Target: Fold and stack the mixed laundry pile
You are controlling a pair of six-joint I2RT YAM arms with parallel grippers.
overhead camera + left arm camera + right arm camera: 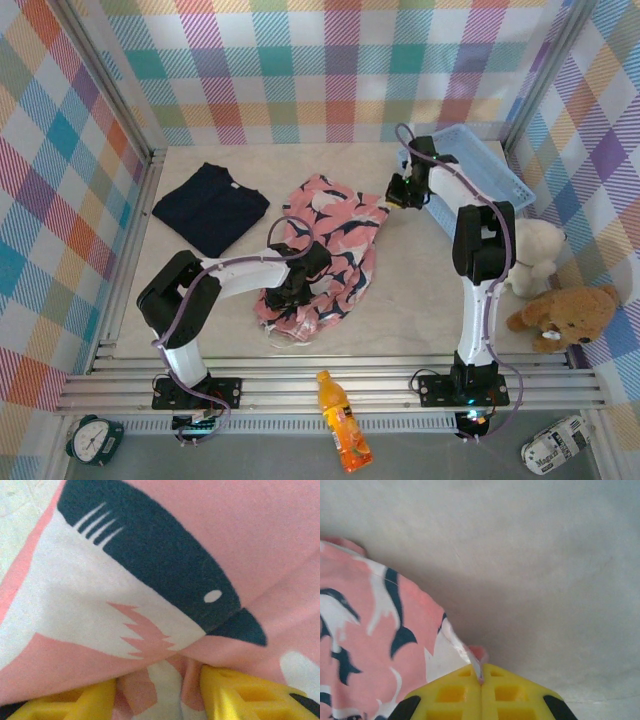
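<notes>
step: folding pink shark-print garment (325, 250), mid-tabletop | left gripper (157, 680) pinches its near bunch | right gripper (481, 675) clamped on its far-right corner | navy garment (210, 207) folded, far-left | next: probably lift together, spread flat

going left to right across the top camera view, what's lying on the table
navy garment -> pink garment -> light blue basket -> brown teddy bear
</notes>
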